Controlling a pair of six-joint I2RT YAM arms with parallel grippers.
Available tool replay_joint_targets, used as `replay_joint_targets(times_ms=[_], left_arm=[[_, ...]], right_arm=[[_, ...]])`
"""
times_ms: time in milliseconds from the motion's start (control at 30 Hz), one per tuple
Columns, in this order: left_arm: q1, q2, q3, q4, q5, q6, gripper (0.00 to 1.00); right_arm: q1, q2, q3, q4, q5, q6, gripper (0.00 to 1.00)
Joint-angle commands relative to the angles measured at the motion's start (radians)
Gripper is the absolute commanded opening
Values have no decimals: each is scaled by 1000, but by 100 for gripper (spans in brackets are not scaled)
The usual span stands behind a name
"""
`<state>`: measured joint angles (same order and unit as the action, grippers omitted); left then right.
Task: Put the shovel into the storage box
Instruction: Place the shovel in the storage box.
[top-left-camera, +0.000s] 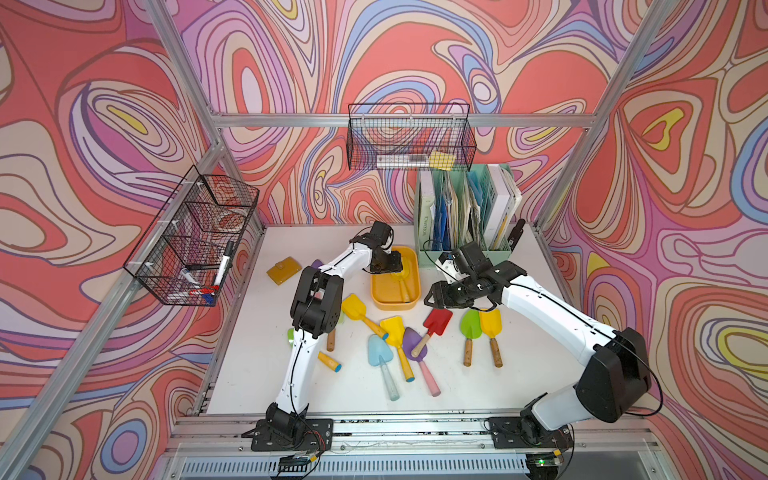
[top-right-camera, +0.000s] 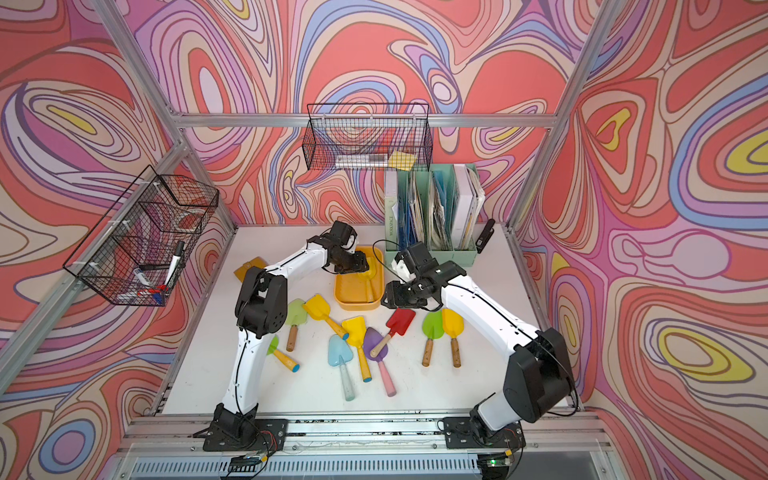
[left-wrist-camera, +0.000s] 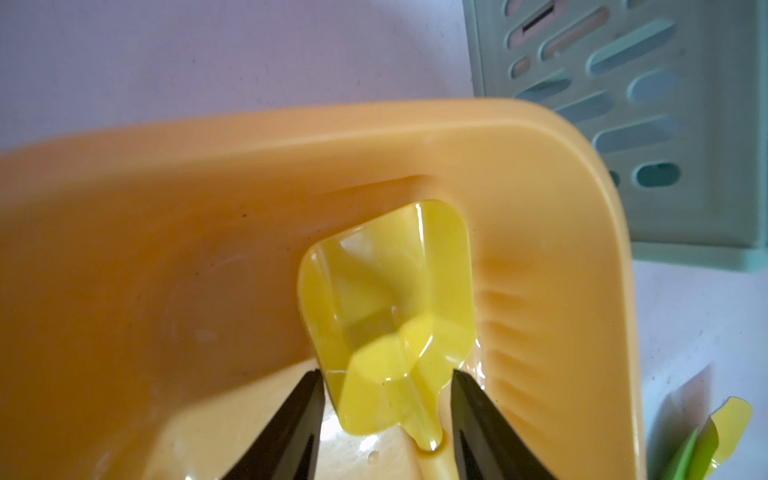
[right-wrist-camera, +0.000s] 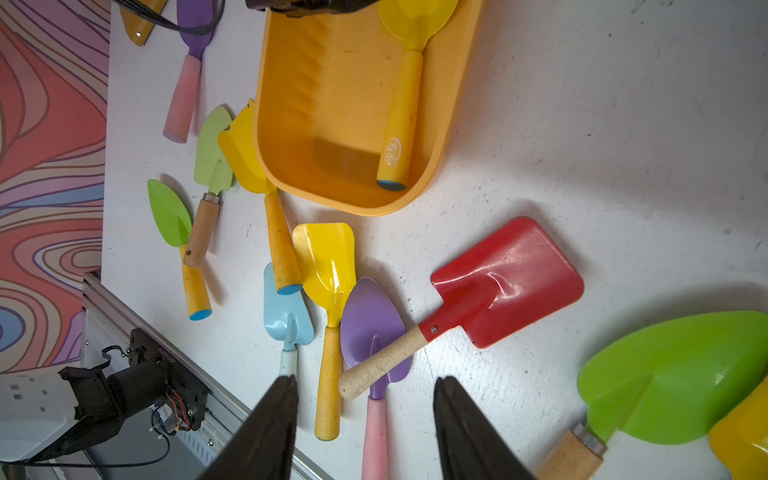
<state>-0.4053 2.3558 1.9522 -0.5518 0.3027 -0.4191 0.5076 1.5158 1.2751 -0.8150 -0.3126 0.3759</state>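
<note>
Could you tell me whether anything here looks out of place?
The red shovel lies with its wooden handle across the blade of the purple shovel, and a yellow shovel has its blade against the outer wall of the storage box. Nothing looks spilled.

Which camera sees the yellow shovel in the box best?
Right wrist view: the yellow shovel lies in the storage box, blade to handle end. Left wrist view: only its blade; both top views show it small, partly behind the left gripper.
</note>
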Motion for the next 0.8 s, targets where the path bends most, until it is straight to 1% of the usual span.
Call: replay_joint_targets(times_ms=[0,133,200,267,433,567,633,767], left_arm=[[0,-9,28,-55,-24,5,57],[-7,-25,49,-87,-47,12,58],[-11,-39,59,-108,-71,22,58],[-17,-67,59,-120,-91,31,59],[-40,-180,32,-117,-126,49,72],[-53,-296,-14,-92,-122,51,79],[-64,-367,-66,-56,-107,44,83],[-78,-487,-163,-4,-57,23,88]], right_arm=[[6,-3,-13,16,-6,0,54],[6,-14,-13,11,14,13,54],[6,-31,-11,-3,53,29,54],[6,-58,-13,-30,118,55,54],[3,-127,-50,-174,341,130,55],[-16,-172,-140,-262,434,199,55],[-26,-195,-202,-303,471,236,57],[-55,-244,-303,-336,505,294,60]])
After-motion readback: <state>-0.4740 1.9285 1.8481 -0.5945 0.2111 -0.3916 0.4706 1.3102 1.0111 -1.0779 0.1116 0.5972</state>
